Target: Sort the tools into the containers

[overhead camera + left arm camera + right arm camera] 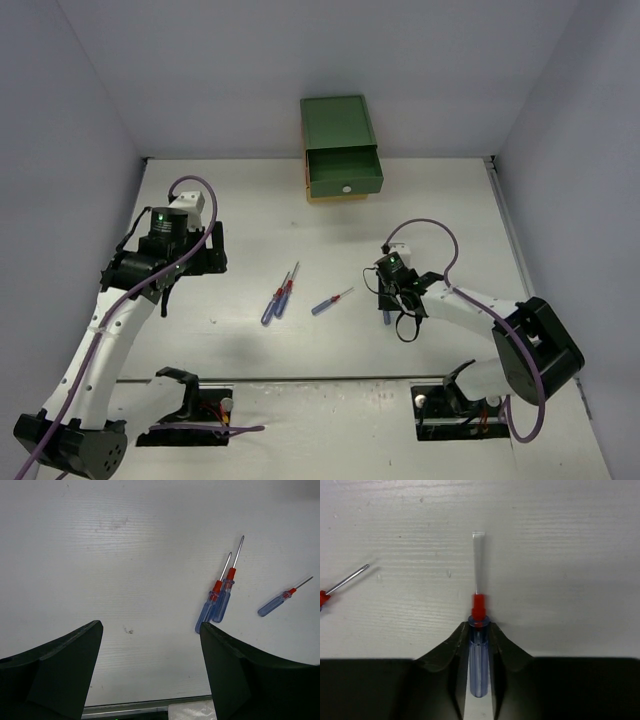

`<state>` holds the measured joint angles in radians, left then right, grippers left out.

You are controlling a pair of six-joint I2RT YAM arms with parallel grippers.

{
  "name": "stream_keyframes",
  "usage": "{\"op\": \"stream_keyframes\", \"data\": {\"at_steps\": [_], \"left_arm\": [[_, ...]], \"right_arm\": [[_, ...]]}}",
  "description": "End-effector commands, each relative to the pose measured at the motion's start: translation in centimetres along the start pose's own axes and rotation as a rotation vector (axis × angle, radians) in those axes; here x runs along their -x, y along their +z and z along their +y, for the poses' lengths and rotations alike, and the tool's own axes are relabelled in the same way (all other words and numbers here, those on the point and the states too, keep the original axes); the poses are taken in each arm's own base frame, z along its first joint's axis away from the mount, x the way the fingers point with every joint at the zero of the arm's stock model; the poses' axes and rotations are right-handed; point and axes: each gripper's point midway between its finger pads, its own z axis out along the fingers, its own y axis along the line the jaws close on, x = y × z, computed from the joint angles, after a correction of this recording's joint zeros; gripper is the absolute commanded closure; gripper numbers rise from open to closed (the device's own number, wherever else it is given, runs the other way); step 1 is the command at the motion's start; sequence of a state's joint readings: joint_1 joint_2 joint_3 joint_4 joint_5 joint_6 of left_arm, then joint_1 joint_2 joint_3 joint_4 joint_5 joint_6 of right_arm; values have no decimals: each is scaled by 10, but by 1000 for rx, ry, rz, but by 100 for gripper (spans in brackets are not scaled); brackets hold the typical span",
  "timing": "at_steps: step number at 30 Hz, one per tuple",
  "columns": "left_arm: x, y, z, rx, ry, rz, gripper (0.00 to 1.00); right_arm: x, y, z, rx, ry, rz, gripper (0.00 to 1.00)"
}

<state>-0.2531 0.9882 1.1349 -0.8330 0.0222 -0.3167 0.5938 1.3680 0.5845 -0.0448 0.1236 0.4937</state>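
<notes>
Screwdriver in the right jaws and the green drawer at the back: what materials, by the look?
Blue-handled screwdriver: handle seems clear blue plastic, see-through at its edges; red collar opaque plastic; flat-tipped shaft pale and glossy, likely steel. Green open drawer: matte even colour, flat walls; plastic or painted board, cannot tell.

Flat, even white light falls from overhead, bright on the pale table without glare. In the top view a soft grey shadow pools at 7 o'clock. Both wrist views render the fingers near-black and featureless. The blue-handled screwdriver shows a smeared red collar and a hazy shaft, while the pair of screwdrivers at 3 o'clock in the left wrist view is crisp.
</notes>
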Motion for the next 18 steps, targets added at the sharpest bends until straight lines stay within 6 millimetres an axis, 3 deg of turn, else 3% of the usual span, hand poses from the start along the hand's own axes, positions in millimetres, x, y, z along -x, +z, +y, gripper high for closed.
{"op": "stream_keyframes", "data": {"at_steps": [1,4,7,9,10,14,18], "left_arm": [[13,-4,-3,-12,-11,-54,25],[14,-4,-4,-15,-10,-52,25],[14,-4,-4,-17,-8,-53,25],[13,-5,-4,-19,-7,-51,25],[14,-4,-5,-21,-7,-52,25],[10,-4,-8,-39,-6,-41,25],[4,-3,-10,-57,-5,-26,25]], "right_arm": [[17,-6,4,-6,5,-55,93],[43,-22,4,-10,-50,-133,100],[100,-57,11,-7,-163,-286,100],[156,-95,24,5,-259,-431,100],[174,-108,26,-4,-303,-475,100],[256,-158,51,-33,-609,-640,100],[309,-167,77,-63,-903,-705,100]]}}
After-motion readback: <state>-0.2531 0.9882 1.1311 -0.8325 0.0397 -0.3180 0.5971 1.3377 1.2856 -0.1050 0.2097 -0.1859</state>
